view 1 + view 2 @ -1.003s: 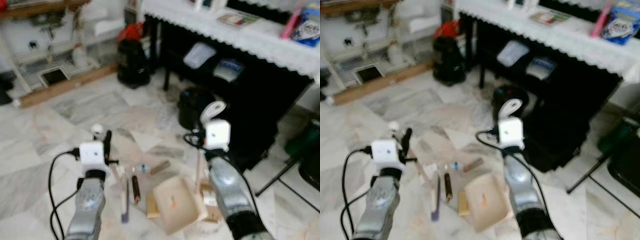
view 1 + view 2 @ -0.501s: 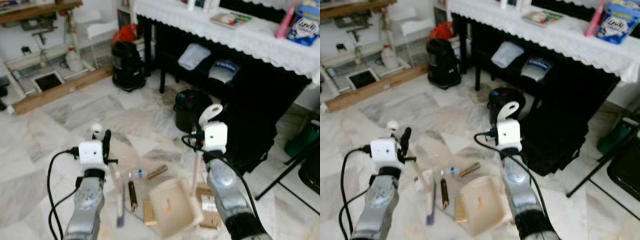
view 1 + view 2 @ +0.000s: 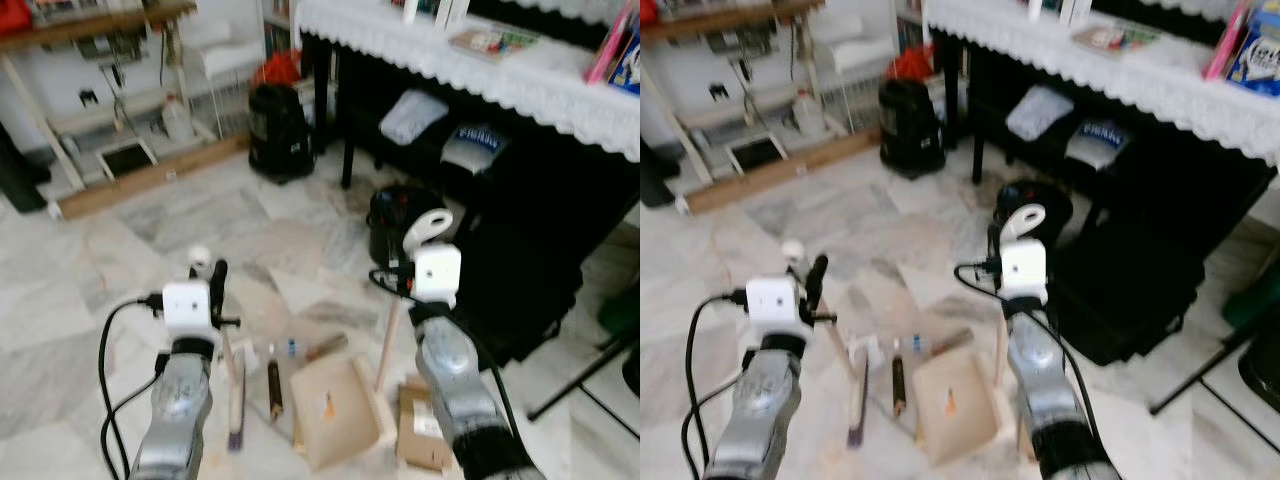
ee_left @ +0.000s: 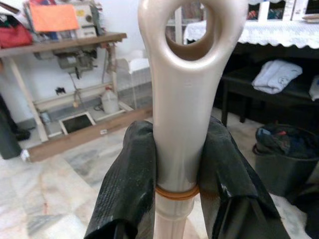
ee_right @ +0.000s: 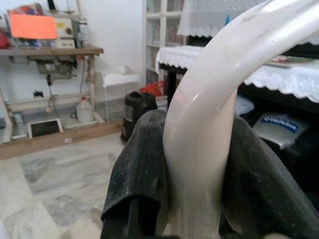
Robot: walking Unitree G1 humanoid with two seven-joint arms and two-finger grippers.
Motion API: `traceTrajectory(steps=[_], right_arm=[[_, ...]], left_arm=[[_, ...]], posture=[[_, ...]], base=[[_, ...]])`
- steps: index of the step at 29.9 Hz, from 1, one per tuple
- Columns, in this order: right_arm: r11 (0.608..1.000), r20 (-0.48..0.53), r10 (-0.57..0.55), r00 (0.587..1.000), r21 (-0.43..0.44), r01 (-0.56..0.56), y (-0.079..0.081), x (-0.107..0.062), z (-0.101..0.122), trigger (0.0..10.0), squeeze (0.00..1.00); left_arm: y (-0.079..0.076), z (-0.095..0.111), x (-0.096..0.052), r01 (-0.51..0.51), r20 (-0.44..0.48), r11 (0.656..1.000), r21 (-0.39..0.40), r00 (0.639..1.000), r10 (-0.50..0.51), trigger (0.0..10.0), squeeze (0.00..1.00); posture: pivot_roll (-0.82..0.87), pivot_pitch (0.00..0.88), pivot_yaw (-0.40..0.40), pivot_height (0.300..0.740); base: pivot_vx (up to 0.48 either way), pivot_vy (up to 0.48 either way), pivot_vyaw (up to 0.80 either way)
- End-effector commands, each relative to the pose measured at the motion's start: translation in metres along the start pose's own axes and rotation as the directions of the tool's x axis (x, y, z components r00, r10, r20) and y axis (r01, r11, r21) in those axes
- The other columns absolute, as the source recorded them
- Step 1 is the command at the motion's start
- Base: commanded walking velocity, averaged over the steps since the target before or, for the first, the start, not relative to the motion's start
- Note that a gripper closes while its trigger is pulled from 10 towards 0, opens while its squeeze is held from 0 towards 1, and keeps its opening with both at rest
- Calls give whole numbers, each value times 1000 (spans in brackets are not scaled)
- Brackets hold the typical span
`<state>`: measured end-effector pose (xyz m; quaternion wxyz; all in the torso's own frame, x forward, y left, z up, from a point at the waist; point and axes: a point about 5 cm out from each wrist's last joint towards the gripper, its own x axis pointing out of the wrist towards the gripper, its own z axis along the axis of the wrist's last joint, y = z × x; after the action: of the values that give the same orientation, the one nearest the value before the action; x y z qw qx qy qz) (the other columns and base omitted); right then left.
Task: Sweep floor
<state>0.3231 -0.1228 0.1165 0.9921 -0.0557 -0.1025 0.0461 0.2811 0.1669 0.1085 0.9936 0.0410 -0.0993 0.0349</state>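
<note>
Where gripper [image 4: 177,164] fingers clamp, broom handle [image 4: 184,99] partly hidden, base cropped.

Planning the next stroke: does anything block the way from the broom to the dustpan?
Nothing visible blocks it. Between the broom and the dustpan lies only litter to be swept: a dark stick, with a small bottle and a brown tube just beyond.

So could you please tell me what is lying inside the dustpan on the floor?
In the dustpan, one small orange scrap lies mid-tray. The right hand grips its handle, and that arm leaves the pan's right edge in view.
</note>
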Motion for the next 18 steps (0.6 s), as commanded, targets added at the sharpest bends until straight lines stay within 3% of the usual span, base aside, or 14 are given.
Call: traceTrajectory(steps=[1, 12, 18], right_arm=[[1000, 40, -7, 999, -8, 7, -2, 3, 8, 10000, 0], [1000, 38, -9, 999, -8, 9, -1, 3, 7, 10000, 0], [1000, 33, -9, 999, -8, 9, -1, 2, 6, 10000, 0]], left_arm=[[0, 9, 2, 2, 38, 1000, 2, 999, -2, 10000, 0], [-1, 9, 2, 5, 39, 1000, 2, 999, -5, 10000, 0], [-1, 10, 2, 4, 43, 1000, 1, 999, -4, 10000, 0]], posture=[[90, 83, 0, 740], [91, 88, 0, 740], [91, 91, -1, 740]], base=[[292, 0, 0], [300, 0, 0], [0, 0, 0]])
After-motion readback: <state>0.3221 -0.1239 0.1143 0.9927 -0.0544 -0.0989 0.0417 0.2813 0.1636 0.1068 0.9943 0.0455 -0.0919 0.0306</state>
